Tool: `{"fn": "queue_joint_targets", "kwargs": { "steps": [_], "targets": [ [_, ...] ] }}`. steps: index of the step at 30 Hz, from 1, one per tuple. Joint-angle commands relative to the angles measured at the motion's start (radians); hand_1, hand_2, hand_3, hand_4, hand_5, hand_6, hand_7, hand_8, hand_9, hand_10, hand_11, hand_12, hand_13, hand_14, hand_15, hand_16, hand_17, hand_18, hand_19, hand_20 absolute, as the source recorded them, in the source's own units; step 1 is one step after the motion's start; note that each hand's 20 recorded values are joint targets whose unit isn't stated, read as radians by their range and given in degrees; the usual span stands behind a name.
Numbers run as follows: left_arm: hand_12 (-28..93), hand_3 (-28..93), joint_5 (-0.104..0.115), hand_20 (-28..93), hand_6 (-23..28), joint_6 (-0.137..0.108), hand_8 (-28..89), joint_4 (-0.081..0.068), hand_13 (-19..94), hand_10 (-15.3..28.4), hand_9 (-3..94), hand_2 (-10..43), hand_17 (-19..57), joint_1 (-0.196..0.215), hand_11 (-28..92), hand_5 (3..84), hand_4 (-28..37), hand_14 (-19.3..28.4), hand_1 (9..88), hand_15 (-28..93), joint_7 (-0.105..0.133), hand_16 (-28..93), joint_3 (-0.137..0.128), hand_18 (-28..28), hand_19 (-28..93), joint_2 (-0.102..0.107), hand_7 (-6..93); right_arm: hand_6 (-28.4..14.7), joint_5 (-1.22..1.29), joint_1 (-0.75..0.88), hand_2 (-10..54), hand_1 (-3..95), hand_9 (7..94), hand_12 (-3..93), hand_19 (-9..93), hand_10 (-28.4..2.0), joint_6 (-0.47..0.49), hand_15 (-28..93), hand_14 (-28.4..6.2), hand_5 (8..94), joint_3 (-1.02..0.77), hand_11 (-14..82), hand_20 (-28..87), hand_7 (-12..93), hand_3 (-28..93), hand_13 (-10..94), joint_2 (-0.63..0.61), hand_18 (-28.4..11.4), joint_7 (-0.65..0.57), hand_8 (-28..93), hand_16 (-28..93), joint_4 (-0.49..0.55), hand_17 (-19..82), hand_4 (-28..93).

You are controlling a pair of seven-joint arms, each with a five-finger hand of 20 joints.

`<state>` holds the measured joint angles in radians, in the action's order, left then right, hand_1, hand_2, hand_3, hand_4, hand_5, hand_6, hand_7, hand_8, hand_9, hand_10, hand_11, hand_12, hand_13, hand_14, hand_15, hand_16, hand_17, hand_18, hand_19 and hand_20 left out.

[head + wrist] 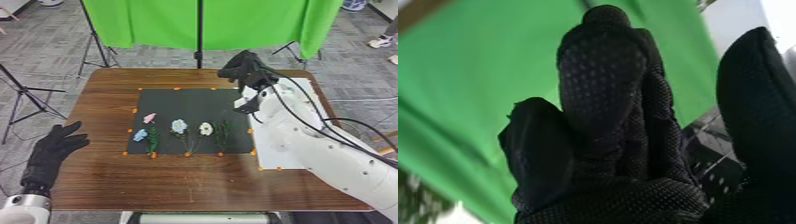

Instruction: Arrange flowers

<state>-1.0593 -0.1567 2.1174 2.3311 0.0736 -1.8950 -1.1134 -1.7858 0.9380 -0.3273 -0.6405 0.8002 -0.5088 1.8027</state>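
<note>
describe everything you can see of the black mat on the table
The black mat is a thin, dark, roughly rectangular sheet with a dull surface, paper or cloth by its look. It lies flat on the brown wooden table, with small orange marks along its edges. A white sheet lies along its right side. On its nearer half rest a pink flower, two blue flowers and a white flower, with green sprigs.
</note>
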Motion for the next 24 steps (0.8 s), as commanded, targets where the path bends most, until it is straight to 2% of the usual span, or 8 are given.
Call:
{"fn": "queue_joint_targets", "kwargs": {
  "steps": [1,5,12,19,24],
  "targets": [
    [9,59,-0.007,17,6.4,0.006,-6,0.005,41,16.8,49.0,25.1,7.7,0.018,18,45.1,-28.3,20.8,16.4,23,-0.004,-4,-0.004,16.2,20,-0.007,7.9,-1.7,-0.297,-0.047,-9.0,33.6,76.8,18.7,93,-15.1,0.01,48,-4.4,66.4,0.036,15.6,46,15,65,91,-0.123,-14.8,-0.101,-9,35,-0.186,60,-13],
    [9,58,-0.006,17,6.2,0.002,-6,0.009,41,16.9,49.0,25.1,7.7,0.029,18,45.0,-28.3,20.7,16.6,23,0.003,-4,-0.007,16.2,20,-0.018,8.0,-2.0,-0.348,-0.038,-9.4,31.9,75.3,19.3,93,-15.5,0.091,49,-4.8,65.0,0.018,16.2,46,15,64,90,-0.144,-15.1,-0.138,-9,35,-0.27,59,-13],
    [9,58,-0.006,17,6.3,0.004,-6,0.006,41,16.8,49.0,25.2,7.6,0.017,18,45.1,-28.3,20.7,16.6,23,0.001,-4,0.0,16.3,20,-0.014,7.9,-2.0,-0.414,-0.037,-9.5,30.3,75.8,21.1,93,-15.7,0.145,51,-5.5,64.7,0.034,18.6,47,15,64,89,-0.157,-15.9,-0.183,-9,35,-0.376,59,-13],
    [9,58,-0.006,17,6.2,0.006,-6,0.009,41,16.8,49.0,25.1,7.7,0.025,18,45.1,-28.3,20.7,16.6,23,0.0,-4,-0.003,16.2,20,-0.022,7.9,-1.3,-0.416,-0.027,-9.5,29.7,76.0,22.0,93,-15.5,0.211,53,-5.7,65.1,0.029,20.0,48,15,64,89,-0.166,-16.1,-0.202,-9,34,-0.423,59,-13],
    [9,58,-0.005,17,6.1,0.005,-6,0.007,41,16.9,49.0,25.1,7.7,0.022,18,45.0,-28.3,20.7,16.6,23,-0.001,-4,-0.001,16.2,20,-0.024,8.0,-0.7,-0.38,0.009,-9.5,30.3,76.2,22.3,93,-15.4,0.225,53,-5.7,64.7,0.006,20.3,48,15,64,88,-0.152,-16.3,-0.203,-9,34,-0.436,59,-13]
  ]
}}
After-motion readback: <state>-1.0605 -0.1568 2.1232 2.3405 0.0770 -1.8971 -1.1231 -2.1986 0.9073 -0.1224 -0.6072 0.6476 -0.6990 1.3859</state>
